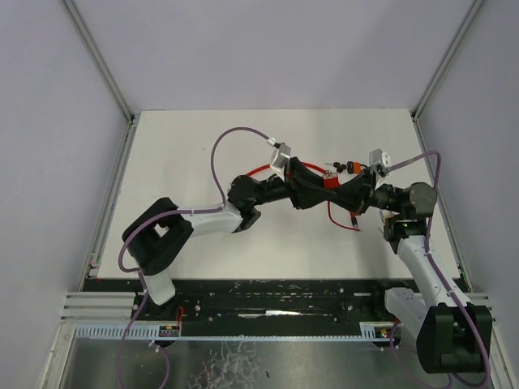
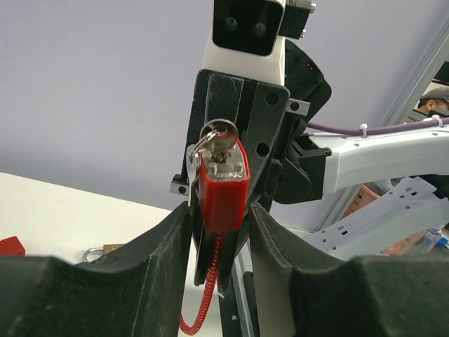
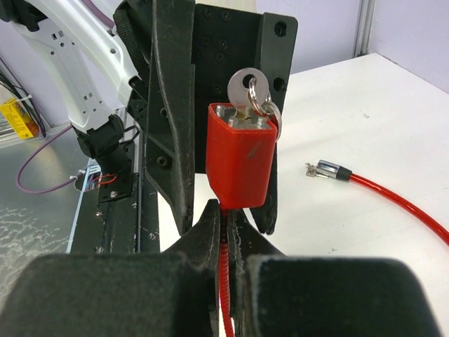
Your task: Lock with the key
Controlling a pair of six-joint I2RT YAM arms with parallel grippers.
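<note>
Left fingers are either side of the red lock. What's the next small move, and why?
Probably close the left gripper fully onto the red lock body. Its fingers flank it with a sliver of gap, while the right gripper only pinches the red cable below. Gripping the body should steady it for turning the key.

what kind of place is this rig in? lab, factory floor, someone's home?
Most likely a robotics lab test cell, not a home. A bare white tabletop is boxed in by plain wall panels on aluminium frame posts. A slotted cable duct runs along the near edge.
</note>
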